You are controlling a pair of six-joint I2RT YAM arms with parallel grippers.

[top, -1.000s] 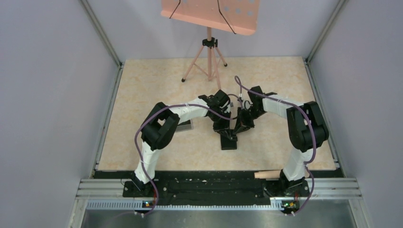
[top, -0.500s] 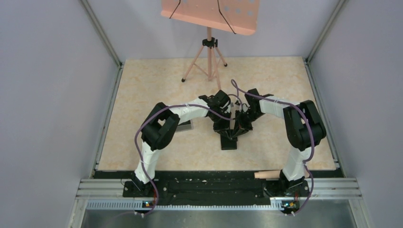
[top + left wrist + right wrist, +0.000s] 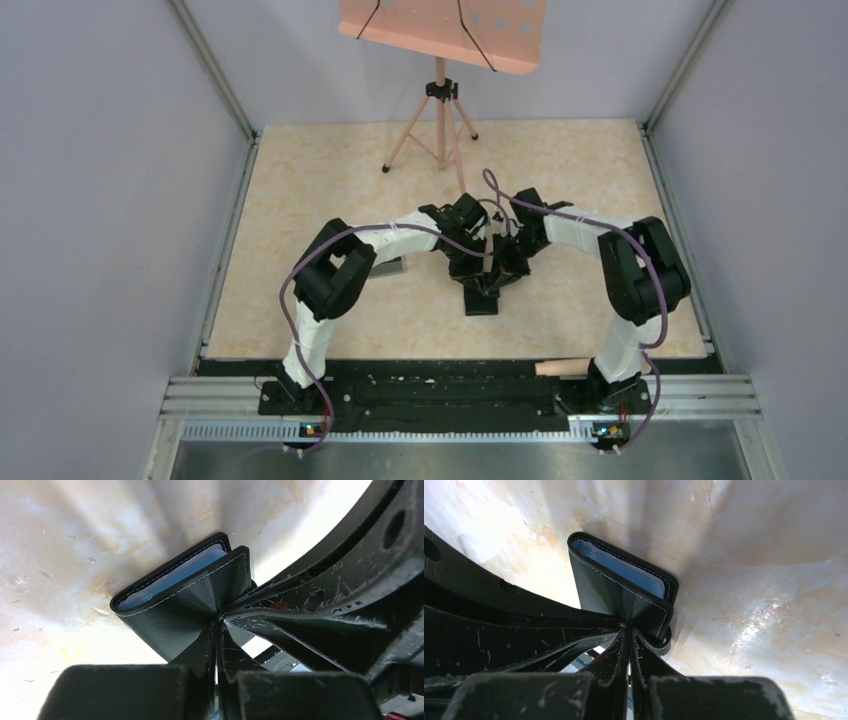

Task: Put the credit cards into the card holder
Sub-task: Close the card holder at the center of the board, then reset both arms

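Top external: both arms bend inward & meet at ctr of the table [image 3: 300, 200], L gripper [image 3: 474, 270] and R gripper [image 3: 503, 268] tip to tip over the card holder [image 3: 481, 300], which shows as a small black shape just nearer the bases than the tips. Left wrist: L jaws fully closed, tips pressing down on the black cover of the card holder [image 3: 185, 587]. Holder is folded shut, w/ white stitching along the rim and bluish-grey lining showing btwn the leaves. R gripper's black fingers come in from the right & meet the holder at the same spot. Right wrist: R jaws likewise shut, tips pressing down on the cover of the holder [image 3: 624, 582], blue lining visible along the top. Can't tell what, if anything, sits in the pockets. Far side: peach music stand [image 3: 440, 30] on a tripod. Near edge, by R base: a pale wooden stick [image 3: 563, 367].
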